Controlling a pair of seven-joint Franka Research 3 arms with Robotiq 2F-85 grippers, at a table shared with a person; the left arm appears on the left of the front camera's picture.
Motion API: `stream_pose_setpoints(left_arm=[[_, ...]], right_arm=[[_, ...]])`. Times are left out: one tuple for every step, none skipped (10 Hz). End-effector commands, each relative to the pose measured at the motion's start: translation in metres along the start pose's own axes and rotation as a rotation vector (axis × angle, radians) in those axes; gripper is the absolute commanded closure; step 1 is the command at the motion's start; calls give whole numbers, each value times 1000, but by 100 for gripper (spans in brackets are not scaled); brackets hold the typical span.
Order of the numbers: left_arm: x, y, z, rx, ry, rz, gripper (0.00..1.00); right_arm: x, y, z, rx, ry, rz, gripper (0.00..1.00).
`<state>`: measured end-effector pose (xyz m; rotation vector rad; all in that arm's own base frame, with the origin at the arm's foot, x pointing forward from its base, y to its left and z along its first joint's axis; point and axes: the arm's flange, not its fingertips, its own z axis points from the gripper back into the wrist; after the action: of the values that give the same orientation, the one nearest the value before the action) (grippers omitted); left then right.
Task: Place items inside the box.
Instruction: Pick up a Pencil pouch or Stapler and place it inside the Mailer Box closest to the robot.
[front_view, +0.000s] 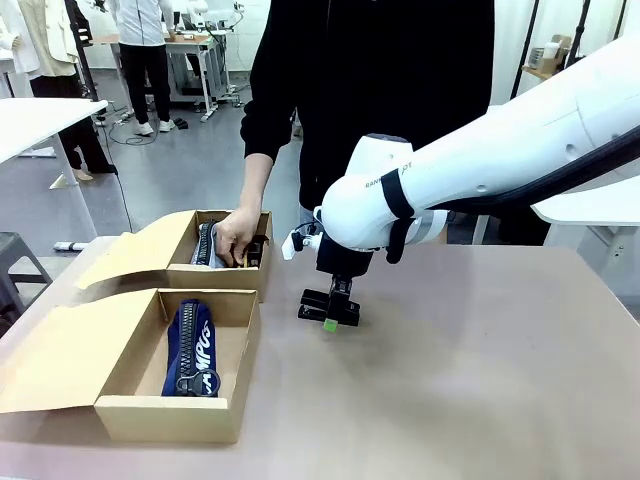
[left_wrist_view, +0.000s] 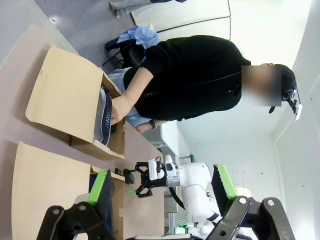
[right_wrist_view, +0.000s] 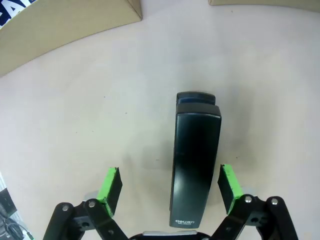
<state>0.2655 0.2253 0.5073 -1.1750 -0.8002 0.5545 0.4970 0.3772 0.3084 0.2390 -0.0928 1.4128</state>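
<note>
A navy-blue pouch (front_view: 190, 350) with white lettering lies inside the box (front_view: 170, 420), the shallow tan carton at the near left with its flap folded out to the left. A black stapler (right_wrist_view: 195, 165) lies flat on the table to the right of that box. My right gripper (right_wrist_view: 170, 187) hangs low over the stapler, open, its green pads (right_wrist_view: 227, 187) either side of the stapler's near end without touching it. In the front view the right gripper (front_view: 338, 312) stands right on the stapler (front_view: 310, 312). My left gripper (left_wrist_view: 162, 192) is open and holds nothing.
A smaller cardboard box (front_view: 225, 275) stands behind the big one, with a grey pouch (front_view: 205, 243) in it. A person in black stands at the far edge with a hand (front_view: 238, 235) inside that box. Bare tabletop (front_view: 480, 380) spreads to the right.
</note>
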Motion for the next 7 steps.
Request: stream_pose_setpoints(left_arm=[[-3,2,-2,-32,-12,-18,0],[-3,2,-2,-32,-12,-18,0],[-3,2,-2,-32,-12,-18,0],[-3,2,-2,-32,-12,-18,0],[-3,2,-2,-32,-12,-18,0],[-3,2,-2,-32,-12,-18,0],[-3,2,-2,-32,-12,-18,0]], right_arm=[[8,-2,5,-8,30,-12,0],[7,-1,5,-1,44,-10,0],[6,0,5,0,62,-11,0],[5,0,5,6,80,-23,60],[4,1,5,0,82,-27,60],[4,1,5,10,73,-23,100],[4,1,5,6,82,-26,65]])
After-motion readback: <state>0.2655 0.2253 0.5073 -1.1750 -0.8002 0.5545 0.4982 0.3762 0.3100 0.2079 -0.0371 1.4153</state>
